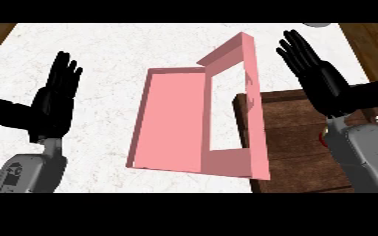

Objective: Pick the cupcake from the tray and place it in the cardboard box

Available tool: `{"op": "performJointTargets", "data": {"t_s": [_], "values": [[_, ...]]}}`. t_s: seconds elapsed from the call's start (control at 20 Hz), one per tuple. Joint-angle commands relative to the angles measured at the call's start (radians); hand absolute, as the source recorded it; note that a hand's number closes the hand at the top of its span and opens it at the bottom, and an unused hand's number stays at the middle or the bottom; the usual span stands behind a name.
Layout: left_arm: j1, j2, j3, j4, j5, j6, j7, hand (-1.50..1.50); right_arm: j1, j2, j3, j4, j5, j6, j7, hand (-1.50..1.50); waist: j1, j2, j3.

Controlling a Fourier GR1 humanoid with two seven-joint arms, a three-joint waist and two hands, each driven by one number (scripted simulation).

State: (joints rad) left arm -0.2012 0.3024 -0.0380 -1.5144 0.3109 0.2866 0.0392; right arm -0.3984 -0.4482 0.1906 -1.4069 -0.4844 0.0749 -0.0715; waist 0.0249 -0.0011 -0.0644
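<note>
A pink open box lies in the middle of the white marble counter, its flaps standing up on the right side. To its right sits a dark wooden tray, partly covered by the box's flap and by my right forearm. A small red sliver shows on the tray at the forearm's edge; the cupcake itself cannot be made out. My right hand is open above the tray's far end, fingers straight, holding nothing. My left hand is open at the left, apart from the box.
A pale grey object peeks in at the top right edge. Brown wood borders the counter at the far left and far right corners. Bare marble lies between my left hand and the box.
</note>
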Motion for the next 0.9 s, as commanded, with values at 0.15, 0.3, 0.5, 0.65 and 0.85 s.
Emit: {"op": "performJointTargets", "data": {"t_s": [0.15,0.3,0.5,0.65,0.85], "values": [[0.113,0.084,-0.055,0.05,-0.138,-0.007,-0.037,0.0,-0.033,-0.1,-0.226,0.039,0.08,-0.243,-0.059,-1.5,-0.041,0.0,0.065],[0.119,0.127,-0.045,0.058,-0.16,-0.002,-0.014,0.0,0.112,-0.328,-0.169,0.171,0.327,-0.326,0.056,-1.5,-0.116,0.036,0.034],[0.183,0.128,-0.109,0.061,-0.214,-0.006,-0.004,0.0,0.139,-0.097,-0.373,0.155,0.244,-0.711,-0.014,-1.5,-0.076,-0.006,0.066],[0.236,0.129,-0.119,0.04,-0.238,-0.01,-0.052,0.0,0.233,-0.074,-0.385,0.007,0.277,-0.803,-0.038,-1.5,-0.054,-0.009,0.063],[0.159,0.119,-0.117,0.022,-0.242,-0.014,0.035,0.0,0.344,-0.195,-0.244,-0.082,0.412,-0.743,0.155,-1.5,-0.045,-0.003,0.062]]}}
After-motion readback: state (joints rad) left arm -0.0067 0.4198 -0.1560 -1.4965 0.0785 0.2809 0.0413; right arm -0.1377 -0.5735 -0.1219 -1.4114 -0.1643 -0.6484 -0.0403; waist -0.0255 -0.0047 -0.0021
